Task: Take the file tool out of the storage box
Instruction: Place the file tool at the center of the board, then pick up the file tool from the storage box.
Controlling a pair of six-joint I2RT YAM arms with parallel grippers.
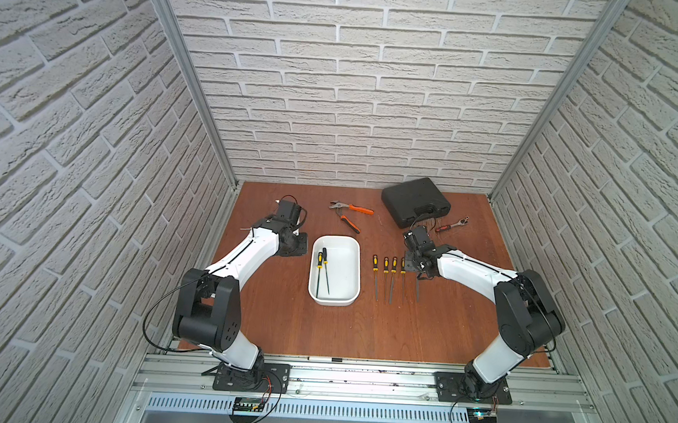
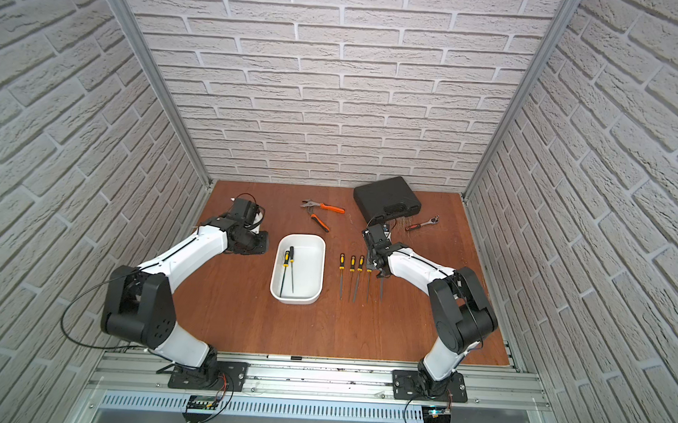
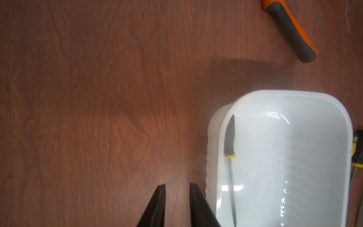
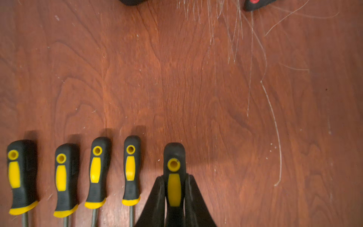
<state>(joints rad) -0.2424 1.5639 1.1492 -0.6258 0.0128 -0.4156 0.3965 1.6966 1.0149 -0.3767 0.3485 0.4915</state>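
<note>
Grips a file handle (image 4: 173, 155) in right end effector (image 4: 174, 176), at right end of a four-file row (image 4: 96, 173) on the desk (image 1: 324, 329) right of the storage box (image 1: 344, 267), with two more files (image 1: 319, 262) in the box and left end effector (image 3: 177, 185) parted, empty, beside its wall.

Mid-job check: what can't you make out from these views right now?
Held file: blade cut off by the right wrist view's edge and the right gripper; table contact unclear.
Storage box: left wrist view shows one file; the near wall apparently hides the second file.
Blade profiles: too small in both top views.
Black tool case: closed, contents hidden.
</note>
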